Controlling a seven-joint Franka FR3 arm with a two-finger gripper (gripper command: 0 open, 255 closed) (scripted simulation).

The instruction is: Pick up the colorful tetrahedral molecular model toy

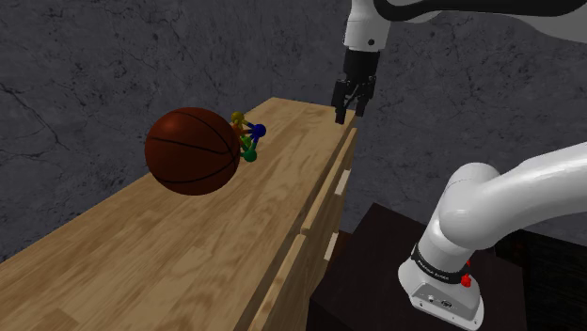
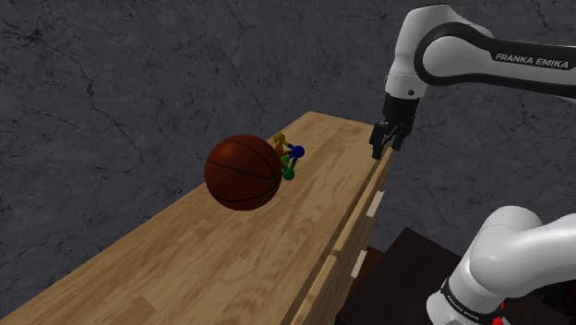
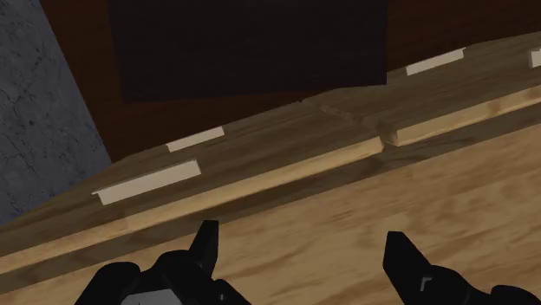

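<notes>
- Shoulder view: the toy [image 1: 249,137] is seen on the wooden top [image 1: 179,263], just beside a basketball [image 1: 193,150]. The gripper [image 1: 346,115] is poised over the top's front edge, well apart from the toy.
- Second exterior view: the approach step is judged to be in hand.
- Wrist view: the 2 fingers [image 3: 206,247] are spread wide and nothing is gripped. A move across to the toy, then a descent, is called for.

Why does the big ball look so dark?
Shoulder view: the light is dim, so the basketball glows only faintly on top and darkens underneath. Second exterior view: the same, with a murky grey wall. Wrist view: the drawer fronts sit darker than the wooden top.
</notes>
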